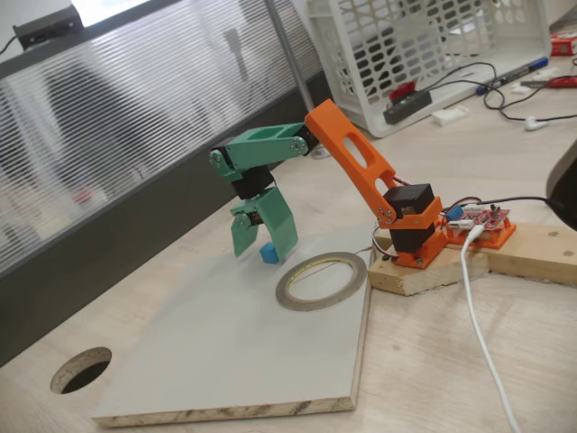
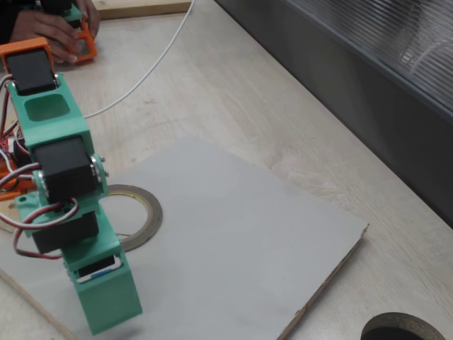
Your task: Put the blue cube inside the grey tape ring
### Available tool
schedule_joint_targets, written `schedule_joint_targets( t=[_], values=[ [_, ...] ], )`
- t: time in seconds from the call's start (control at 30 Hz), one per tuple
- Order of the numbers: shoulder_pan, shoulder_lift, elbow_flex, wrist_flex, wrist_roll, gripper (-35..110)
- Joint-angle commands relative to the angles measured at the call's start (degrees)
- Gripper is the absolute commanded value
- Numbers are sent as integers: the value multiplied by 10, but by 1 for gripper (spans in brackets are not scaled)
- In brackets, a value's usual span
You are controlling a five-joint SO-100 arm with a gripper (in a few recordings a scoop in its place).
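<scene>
Hanging just above the blue cube (image 1: 268, 253), gripper (image 1: 261, 236) jaw state unclear; grey tape ring (image 1: 321, 280) nearby; no readable writing.

We saw a matt grey board (image 1: 225, 343) with a rough chipboard edge, a pale wood-grain desk (image 1: 469, 361), and smooth green plastic jaws.

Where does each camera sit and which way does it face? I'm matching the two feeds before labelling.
A fixed view: raised, off the board's corner, facing the whole orange-and-green arm side-on; gripper over the blue cube, beside the grey tape ring.
Another fixed view: high, close behind the arm, looking down its green links across the board.
Both show the ring, board and round hole.
</scene>
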Motion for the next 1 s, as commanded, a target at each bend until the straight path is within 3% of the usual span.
schedule_joint_targets(
  t=[0.0,0.53,0.97],
  values=[
    [6,6,-7,5,9,53],
    [1,13,-8,-12,9,14],
    [1,15,-8,-60,9,8]
  ],
)
